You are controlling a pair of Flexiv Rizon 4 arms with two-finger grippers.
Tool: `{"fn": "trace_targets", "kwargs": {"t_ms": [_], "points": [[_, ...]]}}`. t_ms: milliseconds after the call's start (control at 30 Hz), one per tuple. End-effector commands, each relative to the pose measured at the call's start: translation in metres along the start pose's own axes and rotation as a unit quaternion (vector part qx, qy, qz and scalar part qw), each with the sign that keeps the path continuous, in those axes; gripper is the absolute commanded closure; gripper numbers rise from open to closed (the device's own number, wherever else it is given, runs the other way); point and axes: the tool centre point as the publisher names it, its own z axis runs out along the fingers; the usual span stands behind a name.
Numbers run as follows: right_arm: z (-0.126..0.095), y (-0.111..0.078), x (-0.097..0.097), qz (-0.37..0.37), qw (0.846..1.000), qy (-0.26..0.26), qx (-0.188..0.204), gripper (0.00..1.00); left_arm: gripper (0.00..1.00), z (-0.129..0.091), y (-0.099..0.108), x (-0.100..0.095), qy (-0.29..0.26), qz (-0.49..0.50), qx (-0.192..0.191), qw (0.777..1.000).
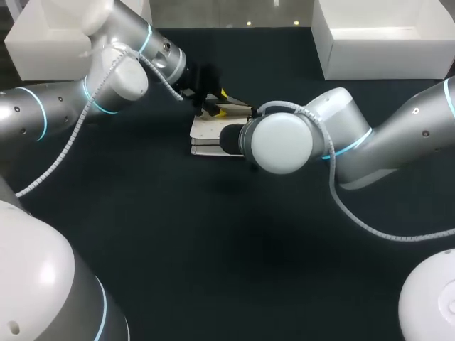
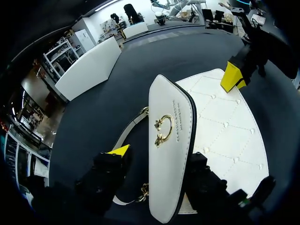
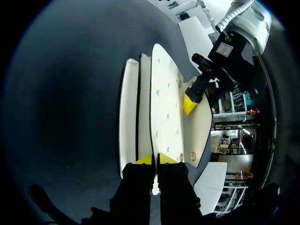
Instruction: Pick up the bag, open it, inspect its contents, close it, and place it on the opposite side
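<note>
Dark matte tabletop [image 1: 213, 270]; a white open bin [image 1: 43, 42] sits well left of the left gripper [image 2: 158, 157], a second bin [image 1: 384, 42] well right of the right gripper [image 3: 155, 159].

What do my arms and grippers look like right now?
Both the left arm and right arm are silver-grey with white rounded joint caps, cyan rings and a pale ribbed cable outside. The left gripper and right gripper are black with yellow tips.

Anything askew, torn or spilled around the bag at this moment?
Nothing stands out. The white bag lies on the table, its flap raised between the open fingers of the left gripper; the right gripper pinches one panel edge. No tear or spill shows.
</note>
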Motion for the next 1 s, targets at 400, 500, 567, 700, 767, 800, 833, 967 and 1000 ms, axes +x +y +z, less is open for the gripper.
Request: {"fn": "trace_targets", "kwargs": {"t_ms": [400,500,567,700,767,800,833,967,1000], "points": [[0.000,0.000,0.001,0.000,1.000,-0.002,0.000,1.00,1.00,0.011,0.009,-0.011,0.016,-0.027,0.002,0.999],[0.000,0.000,0.001,0.000,1.000,-0.002,0.000,1.00,1.00,0.009,0.009,-0.012,0.018,-0.031,0.006,0.999],[0.000,0.000,0.001,0.000,1.000,-0.002,0.000,1.00,1.00,0.008,0.008,-0.013,0.019,-0.033,0.007,0.999],[-0.003,0.002,-0.001,-0.001,1.000,0.000,0.001,0.73,1.00,0.003,0.005,-0.013,0.020,-0.036,0.011,0.999],[-0.006,0.003,-0.003,-0.001,1.000,0.001,0.000,0.24,1.00,0.001,0.003,-0.014,0.021,-0.037,0.012,0.999],[-0.010,0.004,-0.004,-0.003,1.000,0.001,-0.001,0.00,1.00,-0.001,0.002,-0.014,0.023,-0.038,0.014,0.999],[-0.011,0.004,-0.005,-0.003,1.000,0.001,-0.002,0.00,1.00,-0.003,0.000,-0.014,0.024,-0.039,0.013,0.999],[-0.021,0.005,-0.011,-0.006,1.000,0.008,-0.004,0.00,1.00,-0.010,-0.007,-0.018,0.032,-0.047,0.013,0.998],[-0.023,0.006,-0.013,-0.008,1.000,0.010,-0.003,0.00,1.00,-0.012,-0.008,-0.019,0.033,-0.048,0.011,0.998]]}}
